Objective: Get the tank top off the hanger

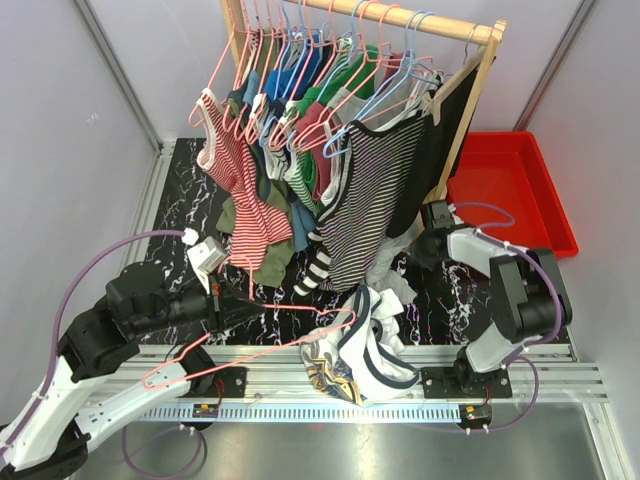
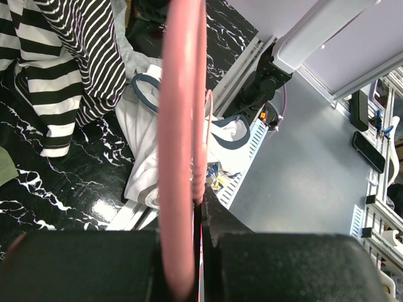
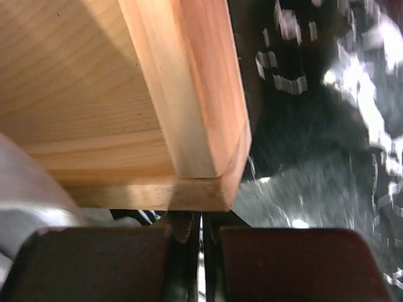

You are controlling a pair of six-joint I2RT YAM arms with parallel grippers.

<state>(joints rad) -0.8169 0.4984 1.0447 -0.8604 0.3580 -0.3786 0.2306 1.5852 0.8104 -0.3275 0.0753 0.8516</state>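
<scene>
A: Hanger (image 1: pixel 262 347) first: who has it?

B: The left gripper (image 2: pixel 201 211) pinches its pink wire, jaws narrow around it, high over the near left of the marble table (image 1: pixel 180 190).

A: And the tank top (image 1: pixel 375 345)?

B: White with navy trim, crumpled at the table's near edge, right of centre. The hanger's right end is above it. Whether a strap is caught on it cannot be told.

A: Right gripper (image 1: pixel 432 222)?

B: Fingers pressed together, empty, just beside the wooden rack's (image 3: pixel 157 94) foot.

You have the rack (image 1: pixel 478 90) standing at the far middle of the table (image 1: pixel 180 190), with the tray (image 1: pixel 515 190) to its right. The tank top (image 1: pixel 370 345) lies heaped at the near edge, and the hanger (image 1: pixel 250 345) reaches over it from the left.
</scene>
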